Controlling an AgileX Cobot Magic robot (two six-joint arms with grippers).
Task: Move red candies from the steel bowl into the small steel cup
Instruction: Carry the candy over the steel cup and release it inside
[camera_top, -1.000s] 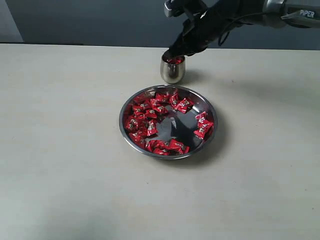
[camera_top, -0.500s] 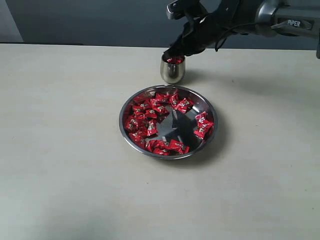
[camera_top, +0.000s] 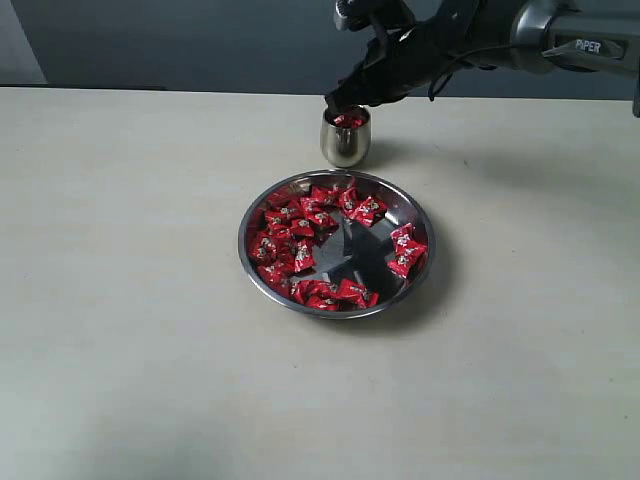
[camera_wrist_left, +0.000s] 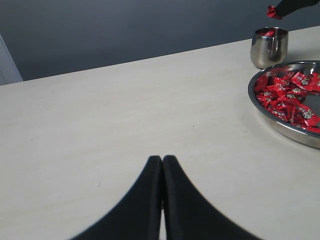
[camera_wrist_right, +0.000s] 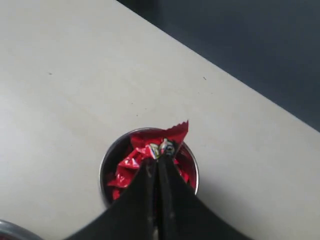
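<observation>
The steel bowl (camera_top: 246, 240) lies mid-table with many red candies (camera_top: 300, 235) inside, mostly along its left and far side. Just behind it stands the small steel cup (camera_top: 345, 145), holding several red candies (camera_top: 348, 120). My right gripper (camera_top: 333, 102) hangs right over the cup's mouth, shut on one red candy (camera_wrist_right: 169, 137), which the left wrist view shows as the held candy (camera_wrist_left: 272, 11) above the cup (camera_wrist_left: 269, 47). My left gripper (camera_wrist_left: 162, 159) is shut on nothing, high over bare table far left of the bowl (camera_wrist_left: 280, 127).
The pale table (camera_top: 130, 330) stretches around the bowl, with a dark wall (camera_top: 180, 40) behind its far edge. The right arm (camera_top: 560, 35) reaches in from the upper right above the table.
My right gripper has edged slightly farther back over the cup, still holding the candy. Bowl, cup and left gripper have not moved.
</observation>
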